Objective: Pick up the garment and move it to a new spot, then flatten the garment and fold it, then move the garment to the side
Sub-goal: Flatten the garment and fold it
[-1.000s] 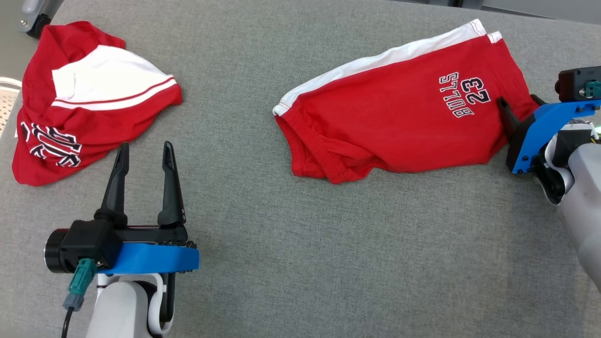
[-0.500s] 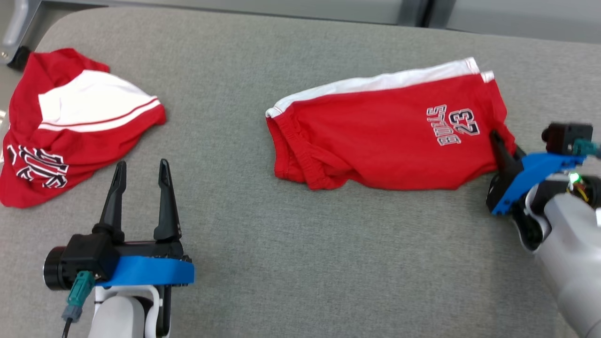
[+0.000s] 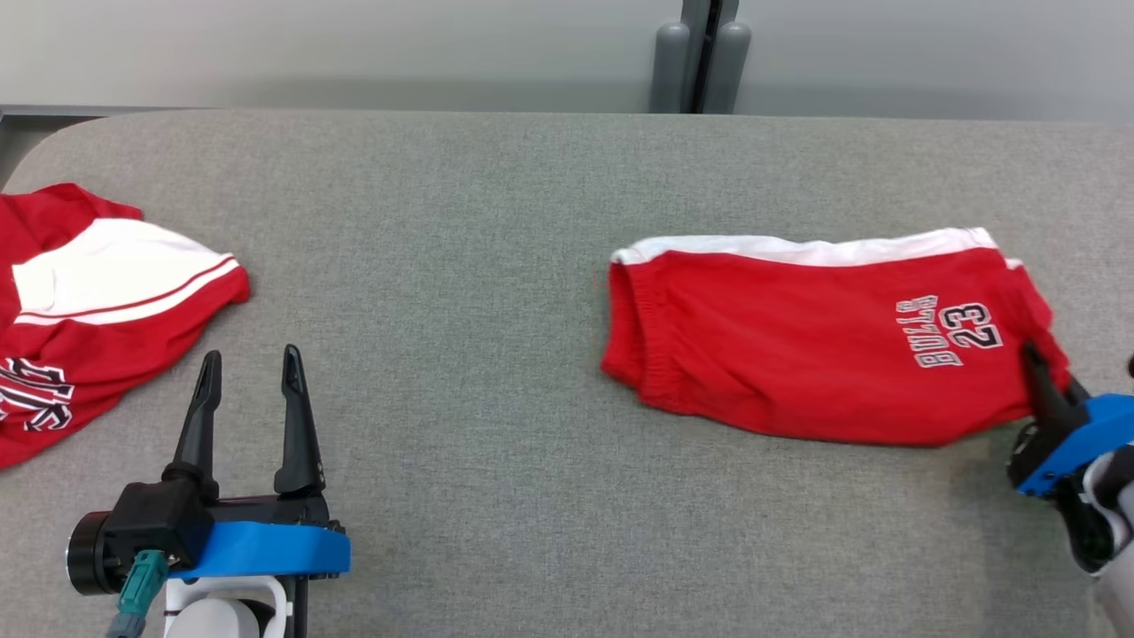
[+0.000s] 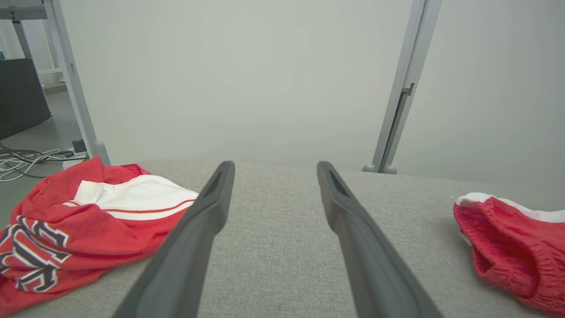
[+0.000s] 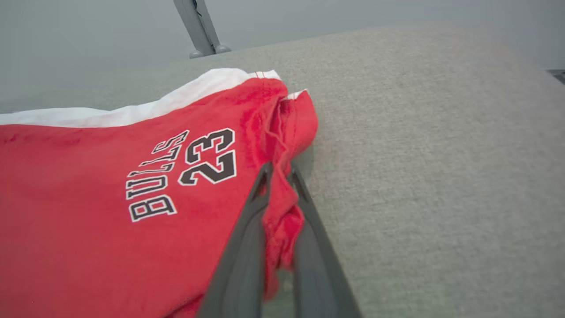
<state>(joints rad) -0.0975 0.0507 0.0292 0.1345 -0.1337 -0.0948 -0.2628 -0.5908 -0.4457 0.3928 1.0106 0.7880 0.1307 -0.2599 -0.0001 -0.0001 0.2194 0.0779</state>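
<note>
Where the red shorts [image 3: 797,354] lay flat on the right half of the grey fabric-covered table [image 3: 461,221], their white side stripe [image 3: 797,250] ran along the far edge and the print "BULLS 23" [image 3: 961,330] sat near the right-hand end. The right gripper [image 5: 279,173] was clenched on that end (a bunched fold of red cloth stood pinched between its two dark fingers in the right wrist view), just beside the print, and its blue bracket [image 3: 1076,439] showed at the head view's right edge. The elastic waistband [image 3: 642,328] pointed toward the table's middle, with a stretch of grey fabric between it and the left gripper [image 3: 251,357]. That gripper sat over the near left part of the table, released, its fingers spread wide and pointing toward the far side. Further left, a crumpled red and white jersey [image 3: 97,292] lay at the table's left edge, well apart from the shorts. A grey post [image 3: 700,53] stood against the pale wall [image 3: 354,44] behind the table.
</note>
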